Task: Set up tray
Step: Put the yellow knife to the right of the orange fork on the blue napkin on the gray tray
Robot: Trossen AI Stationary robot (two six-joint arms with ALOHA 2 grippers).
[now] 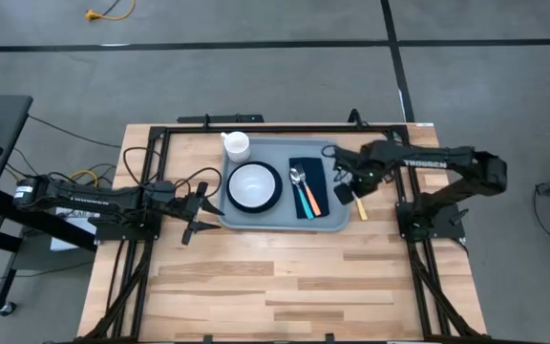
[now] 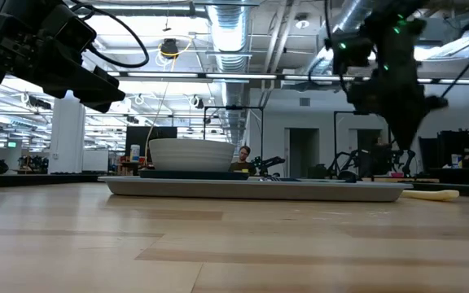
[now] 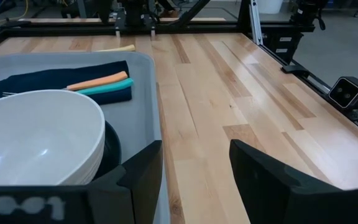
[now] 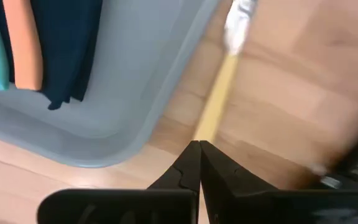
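Observation:
The grey-blue tray [image 1: 280, 220] lies flat mid-table and carries a white cup [image 1: 236, 144], a white bowl [image 1: 254, 184] on a dark plate, and a navy napkin [image 1: 306, 182] with a spoon and orange- and teal-handled utensils. A yellow-handled utensil [image 4: 219, 93] lies on the wood just off the tray's right rim. My right gripper [image 4: 199, 148] is shut and hangs above that handle, clear of the table in the low view [image 2: 404, 138]. My left gripper [image 3: 194, 174] is open and raised at the tray's left edge [image 1: 203, 204].
Bare wood stretches from the tray [image 2: 259, 189] to the table's near edge. A black frame [image 1: 256, 127] runs along the far edge and down both sides. The yellow-handled utensil [image 1: 357, 204] sits between the tray and the right arm's base [image 1: 433, 220].

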